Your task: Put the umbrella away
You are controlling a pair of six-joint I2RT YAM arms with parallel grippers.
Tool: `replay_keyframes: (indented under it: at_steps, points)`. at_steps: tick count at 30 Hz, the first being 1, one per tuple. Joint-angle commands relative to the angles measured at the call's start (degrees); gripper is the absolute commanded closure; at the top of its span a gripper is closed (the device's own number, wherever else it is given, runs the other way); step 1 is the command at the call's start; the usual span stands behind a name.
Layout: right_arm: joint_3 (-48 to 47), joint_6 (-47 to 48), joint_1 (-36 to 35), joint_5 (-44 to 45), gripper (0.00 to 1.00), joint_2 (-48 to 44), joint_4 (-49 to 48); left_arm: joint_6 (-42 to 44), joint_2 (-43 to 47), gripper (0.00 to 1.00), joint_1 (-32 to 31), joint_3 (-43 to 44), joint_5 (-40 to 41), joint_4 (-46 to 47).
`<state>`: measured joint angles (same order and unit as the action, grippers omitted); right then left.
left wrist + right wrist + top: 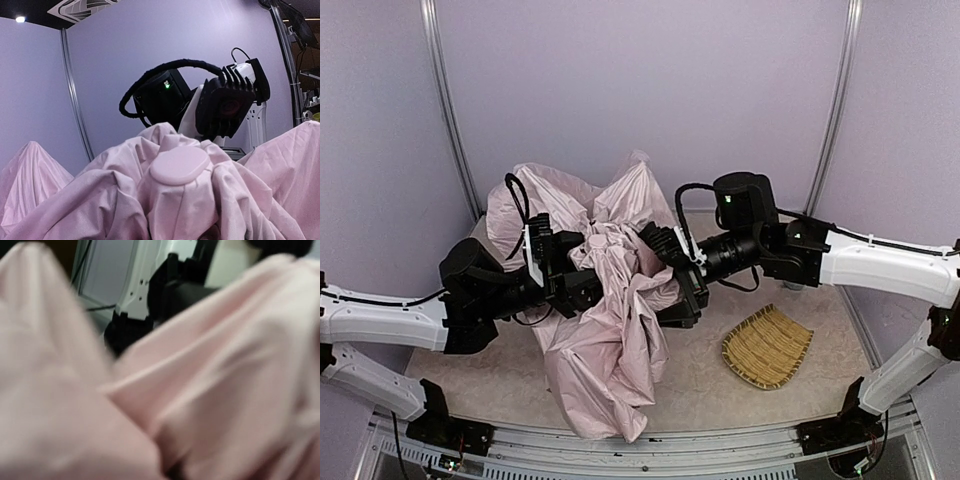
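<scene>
The umbrella [610, 340] is a crumpled heap of pale pink fabric in the middle of the table, its folds hanging down toward the front edge. My left gripper [588, 275] reaches in from the left and is closed on the bunched fabric near the umbrella's top. In the left wrist view the round pink cap [180, 165] sits below the centre, and cloth hides my fingers. From the right, my right gripper [672, 270] presses into the fabric with its jaws spread wide. Blurred pink cloth [200, 380] fills the right wrist view. The shaft and handle are hidden.
A woven straw tray [767, 346] lies on the table at the right front. Lilac walls with metal posts [450, 120] close in the back and sides. The right arm's wrist [225, 107] stands just behind the umbrella in the left wrist view.
</scene>
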<state>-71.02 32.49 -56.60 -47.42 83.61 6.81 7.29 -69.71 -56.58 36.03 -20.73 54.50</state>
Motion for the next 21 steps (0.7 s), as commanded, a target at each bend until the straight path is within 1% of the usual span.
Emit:
replay_keyframes:
  at_steps: [1, 4, 6, 8, 10, 13, 15, 17, 18, 21]
  points:
    - [2.4, -7.9, -1.1, 0.8, 0.0, 1.0, -12.9, 0.6, -3.6, 1.0, -2.2, 4.5, -0.2, 4.2]
    - [3.5, -9.3, -1.1, 9.4, 0.01, 1.1, -17.6, -3.3, -6.3, 1.0, -2.7, 5.0, -4.1, 8.0]
    - [3.1, -9.2, -1.1, 14.2, 0.01, 1.7, -18.0, -3.9, -8.2, 1.0, -3.6, 6.2, -5.1, 7.8]
    - [2.1, -8.8, -1.1, 15.2, 0.03, 3.1, -17.4, -3.7, -9.8, 1.0, -4.5, 7.9, -5.5, 7.5]
    - [2.1, -9.1, -1.1, 14.3, 0.07, 4.2, -17.9, -4.2, -11.6, 1.0, -5.2, 9.6, -6.4, 7.5]
    - [3.3, -9.8, -1.1, 13.6, 0.19, 4.1, -20.4, -5.9, -14.4, 1.0, -5.6, 11.8, -8.1, 7.1]
    - [4.8, -9.7, -1.1, 14.3, 0.32, 2.8, -22.1, -6.6, -14.9, 1.0, -5.6, 11.8, -7.9, 7.2]
    - [7.0, -9.4, -1.0, 15.3, 0.44, 1.0, -23.7, -6.3, -14.3, 0.95, -5.6, 11.1, -6.4, 6.9]
    - [8.2, -9.0, -0.9, 15.6, 0.47, 0.1, -24.3, -5.7, -13.7, 0.92, -5.6, 10.9, -5.2, 6.2]
    - [10.9, -8.7, -0.5, 15.9, 0.56, -2.2, -25.0, -3.8, -11.7, 0.88, -5.4, 10.9, -0.3, 1.9]
